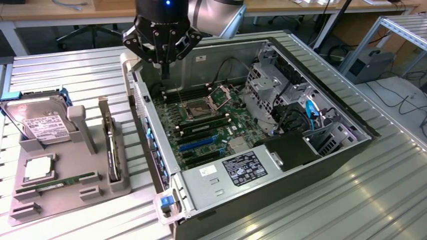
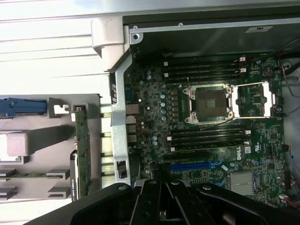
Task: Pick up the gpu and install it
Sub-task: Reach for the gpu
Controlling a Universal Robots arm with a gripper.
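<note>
At the exterior view's left, you see a grey holder tray [image 1: 30, 212] on the slatted metal worktop [image 1: 347, 205], carrying a silver hard drive [image 1: 41, 126] with a white label, a square silvery chip [image 1: 38, 167] and a narrow green memory stick [image 1: 63, 182]. On the tray's side nearest the computer, the gpu [image 1: 115, 155] stands on its long edge in a slot, untouched and well apart from the jaws. Next comes the open computer case [image 1: 333, 150], lying on its side with its green motherboard [image 1: 213, 132] exposed. The processor socket [image 1: 200, 107] sits with its metal frame open, and dark memory slots run on both sides of it. Your arm [image 1: 213, 15] hangs over the case's far corner on the tray side, its jaws closed to a point and gripping nothing. From the wrist camera, you look down past the dark jaws onto the same socket and board, with the gpu on edge in its tray slot just outside the case's metal wall. Toward the exterior view's right, a blue cable [image 1: 310, 112] curls among the drive bays
</note>
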